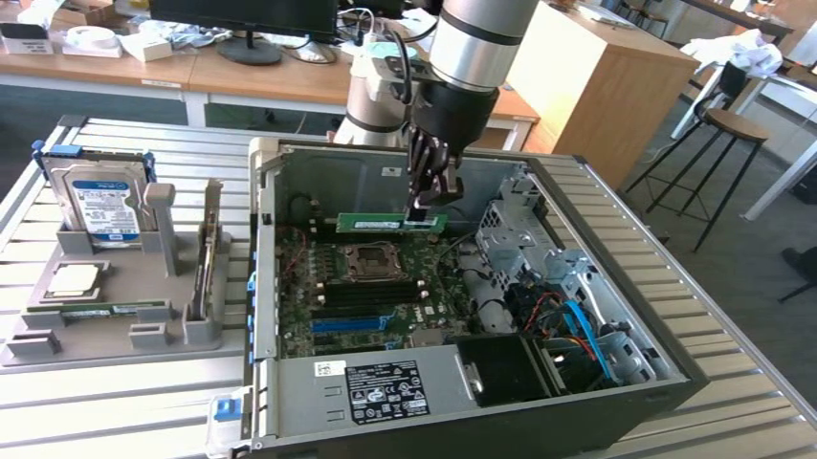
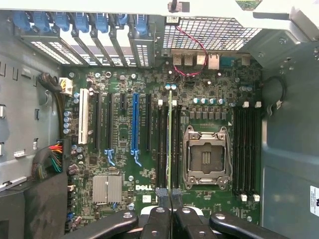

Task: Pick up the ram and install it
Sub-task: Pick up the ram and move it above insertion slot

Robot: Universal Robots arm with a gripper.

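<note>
Exterior view, tool (image 1: 428, 217) pinching thin, flat green ram (image 1: 377, 223), over motherboard (image 1: 335, 298)

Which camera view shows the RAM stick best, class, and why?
The exterior view: the RAM stick shows its flat green face and white label, held by the gripper above the motherboard. In the wrist view it is edge-on, a thin line between the fingers.
</note>
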